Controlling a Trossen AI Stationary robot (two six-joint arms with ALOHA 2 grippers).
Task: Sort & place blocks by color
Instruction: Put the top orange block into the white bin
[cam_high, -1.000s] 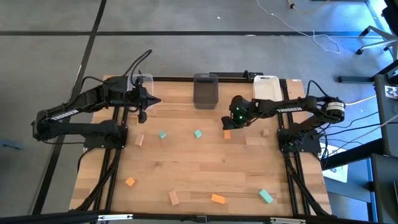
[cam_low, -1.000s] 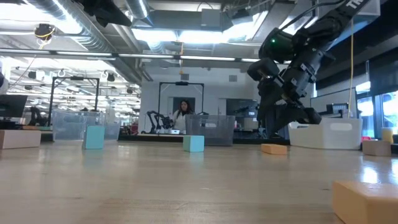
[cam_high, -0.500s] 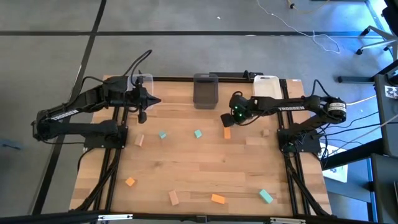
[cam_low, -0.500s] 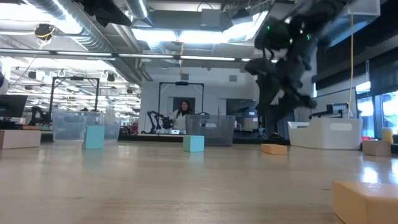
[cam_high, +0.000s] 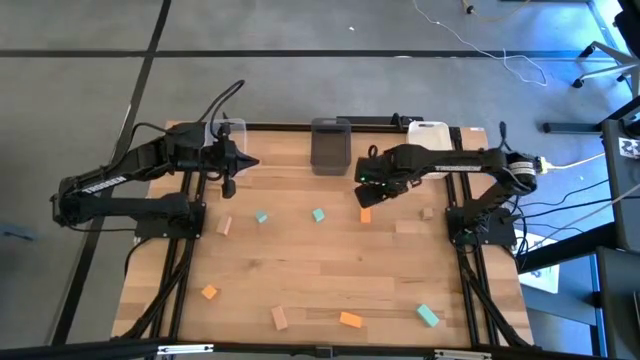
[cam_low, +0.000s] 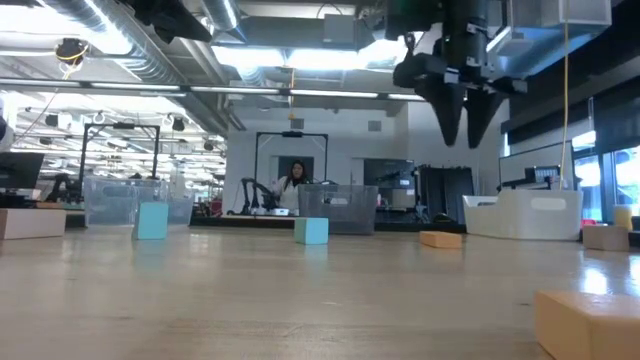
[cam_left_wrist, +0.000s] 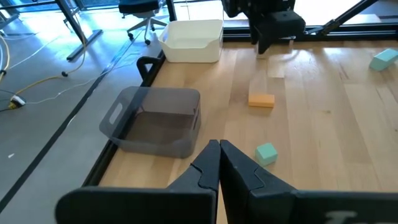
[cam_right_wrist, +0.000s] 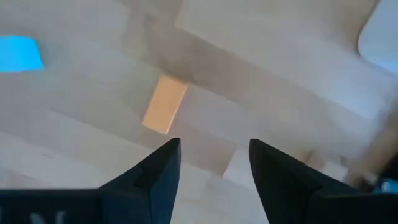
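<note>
Spanning the whole scene, the pale wooden table (cam_high: 330, 270) carries the scattered blocks, and the dark translucent grey plastic bin (cam_high: 331, 145) at its far edge serves here as the landmark.

The right gripper (cam_high: 366, 178) hangs in the air just to the right of the grey bin and above the table. In the low view its fingers (cam_low: 449, 115) point straight down, spread apart, with nothing between them. The left gripper (cam_high: 243, 161) waits well to the left of the grey bin, its fingers (cam_left_wrist: 208, 163) pressed together and empty.

The small flat orange rectangular block (cam_high: 365, 214) lies on the table in front of and slightly right of the grey bin, almost beneath the right gripper. In the right wrist view this orange block (cam_right_wrist: 165, 104) sits off the centreline between the fingers and lies at an angle to them.

Risks, as judged from this position:

1. Descending without re-centring may land one finger on top of the orange block, tipping or skidding it.
2. Closing across its longer dimension may fail to seat the block or may rotate it out of the grip.
3. The small teal-green block (cam_high: 319, 214), directly in front of the grey bin, lies near enough to be struck during a sideways correction.
4. Releasing over the wrong bin would misplace the colour.
</note>
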